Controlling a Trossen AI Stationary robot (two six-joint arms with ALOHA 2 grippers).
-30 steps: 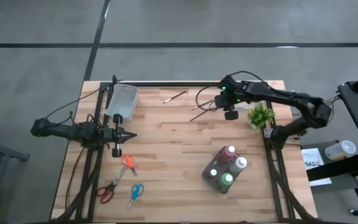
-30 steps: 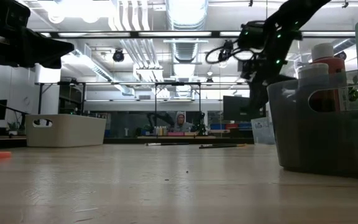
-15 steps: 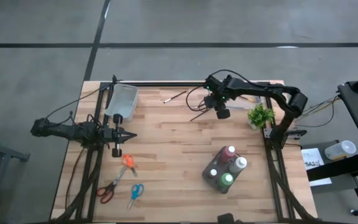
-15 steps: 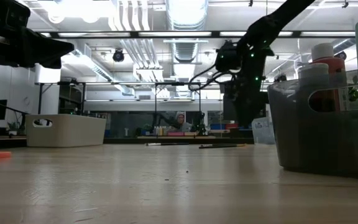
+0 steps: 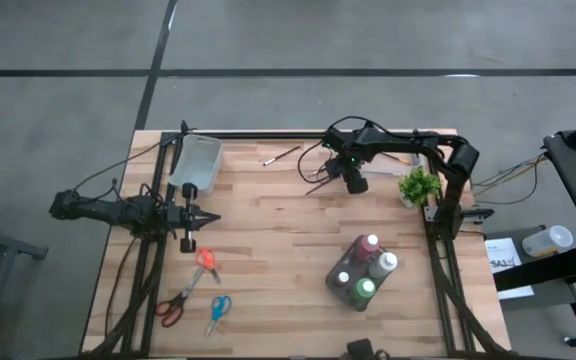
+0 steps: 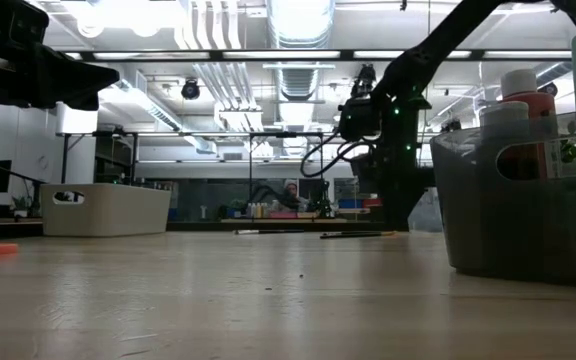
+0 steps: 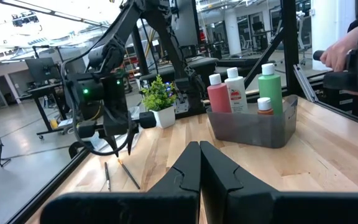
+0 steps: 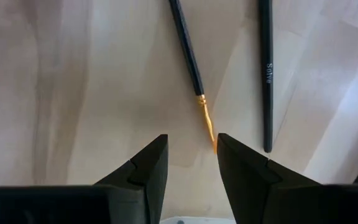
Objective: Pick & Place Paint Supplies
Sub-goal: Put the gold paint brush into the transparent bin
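Note:
Two thin dark paintbrushes [image 8: 188, 56] [image 8: 266, 74] lie flat on the wooden table near its far edge; one has an orange tip [image 8: 207, 127]. My right gripper [image 8: 191, 155] hangs open just above them, pointing down, the orange tip beside one finger; it also shows in the high view [image 5: 353, 178]. A third paintbrush [image 5: 280, 155] lies farther left. The paint bottles [image 5: 363, 270] stand in a grey caddy [image 7: 253, 127] at the near right. My left gripper [image 7: 199, 168] waits shut at the table's left side [image 5: 190, 218].
A white bin [image 5: 196, 165] stands at the far left. A small potted plant [image 5: 420, 185] stands by the right edge. Three pairs of scissors [image 5: 205, 262] [image 5: 173, 305] [image 5: 218, 312] lie at the near left. A person's hand [image 7: 337, 56] shows beyond the table.
My right gripper has gone toward the table's left edge and down toward the two paintbrushes, tipping to point more steeply down. Its fingers have kept the same gap. The brushes have not moved.

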